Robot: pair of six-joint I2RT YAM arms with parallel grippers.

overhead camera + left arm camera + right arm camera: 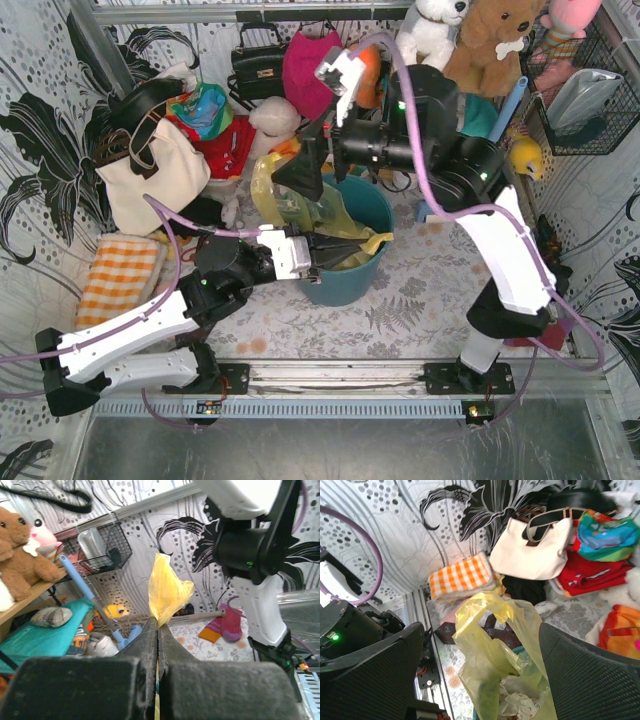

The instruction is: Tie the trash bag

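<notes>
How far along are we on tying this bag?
Done: trash bag top stands above the bin. In hand: left claw shut on one yellow flap; right claw open around another, not gripping. Left: no knot shows, so the tie itself.

thin, glossy, crinkled plastic trash bag [489, 647] holding crumpled matt white paper [514, 702].

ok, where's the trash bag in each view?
Top external: centre, bag in the bin.
Left wrist: centre, bag tip pinched in the shut left gripper.
Right wrist: bottom centre, bag between the open right gripper fingers.
Shared: tote, top external and right wrist only.
</notes>
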